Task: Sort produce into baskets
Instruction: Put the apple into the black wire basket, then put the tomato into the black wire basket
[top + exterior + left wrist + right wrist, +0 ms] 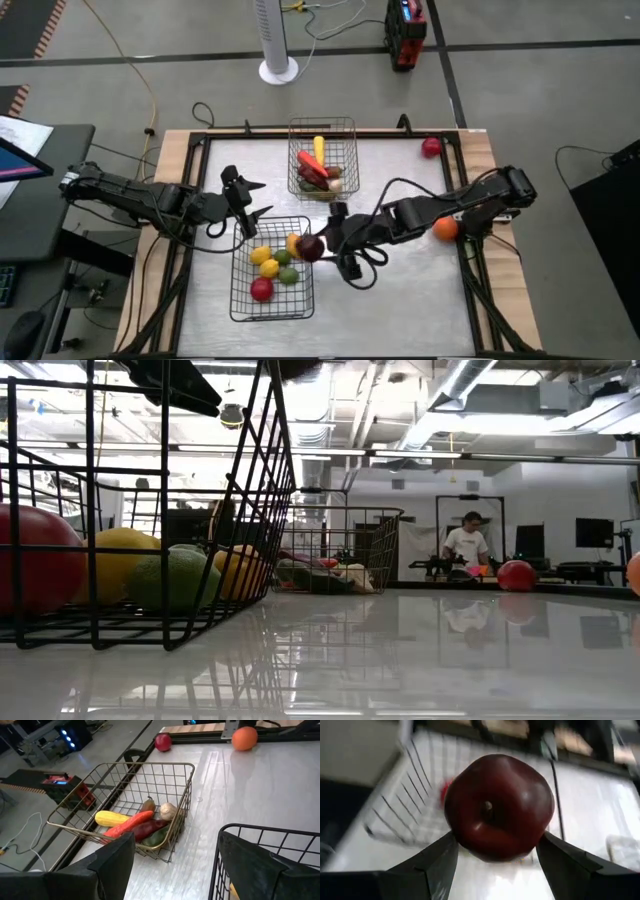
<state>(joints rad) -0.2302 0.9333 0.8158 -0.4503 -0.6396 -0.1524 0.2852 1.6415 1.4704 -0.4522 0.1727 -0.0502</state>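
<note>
Right gripper (495,852) pinches a dark red apple (499,806) over the black basket's (272,300) edge; left gripper (175,855) hovers spread beside it

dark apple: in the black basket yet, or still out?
Out. The right tool grips the dark apple between its fingers, at the black basket's right rim, above the table.

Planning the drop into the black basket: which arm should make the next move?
Right. The right gripper already holds the dark red apple at the black basket's right rim. The left gripper is open and empty at its far corner.
</note>
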